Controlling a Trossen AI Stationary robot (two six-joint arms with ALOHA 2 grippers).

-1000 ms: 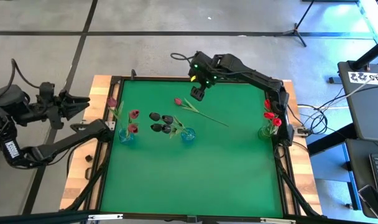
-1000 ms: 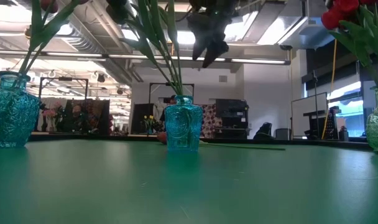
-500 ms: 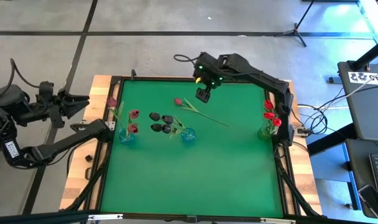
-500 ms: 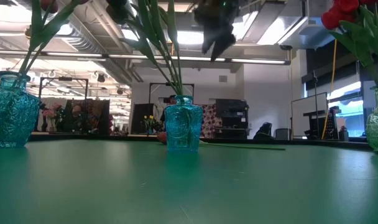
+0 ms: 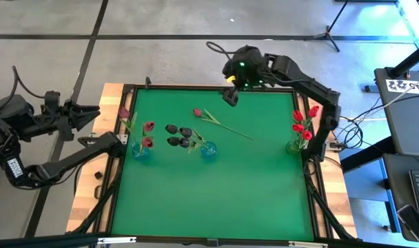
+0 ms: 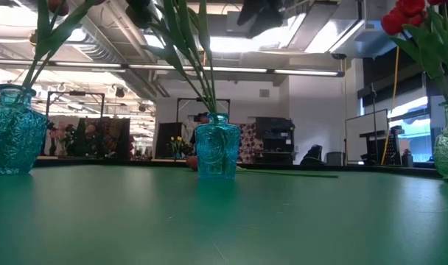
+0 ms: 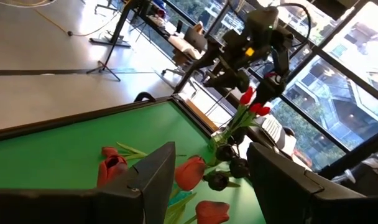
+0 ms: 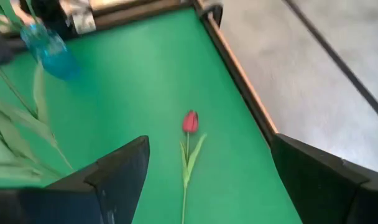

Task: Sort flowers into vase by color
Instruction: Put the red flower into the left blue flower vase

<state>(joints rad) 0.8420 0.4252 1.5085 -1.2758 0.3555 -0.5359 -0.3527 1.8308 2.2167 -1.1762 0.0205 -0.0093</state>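
Note:
One pinkish-red tulip lies flat on the green mat near the far edge, its head toward the table's left. My right gripper hovers open above the far edge, just beyond the tulip's head and clear of it; the tulip lies between its fingers in the right wrist view. Three vases stand on the mat: a blue one with pinkish-red tulips, a blue one with black tulips, and a green one with red tulips. My left gripper waits open off the table's left side.
A raised wooden rim frames the mat. The near half of the mat is bare green. In the low view the middle vase stands in front of the lying stem. Cables and a stand lie beyond the right edge.
My right gripper has risen and drawn back toward the table's far edge and slightly right, away from the lying tulip; in the low view it has climbed nearly out of the picture's top. The tulip and vases have stayed put.

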